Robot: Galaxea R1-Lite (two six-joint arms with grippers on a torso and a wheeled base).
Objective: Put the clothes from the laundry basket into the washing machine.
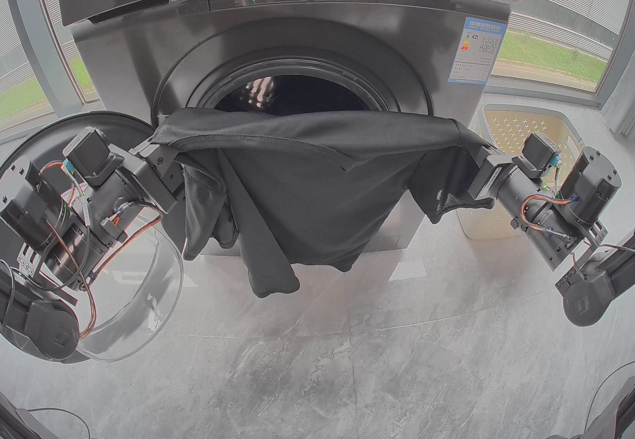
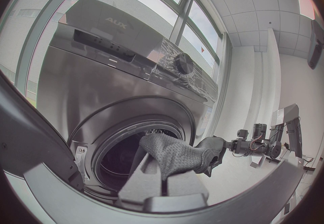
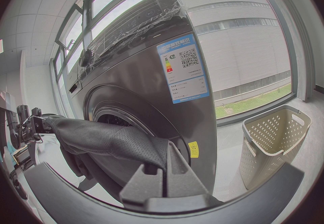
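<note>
Head view: the black garment is stretched across the front of the washing machine. Its top edge sits well above the lower lip of the drum opening, and the rest hangs toward the floor. The left end effector is clamped on the end nearest the machine's open door. The right end effector is clamped on the end nearest the laundry basket, which stands just beside the machine.

Left wrist view: the left end effector pinches a fold of the garment in front of the opening. The cloth runs across the machine's front to the right end effector.

Right wrist view: the right end effector grips the cloth ahead of the machine's front panel.

The step looks like feeding the garment in. As held, it spans wider than the opening, so both ends probably need to come together toward the middle of the opening. They should also rise so the hanging part clears the lip, and go in deep before release. Otherwise the tail may drape out and catch in the door.
</note>
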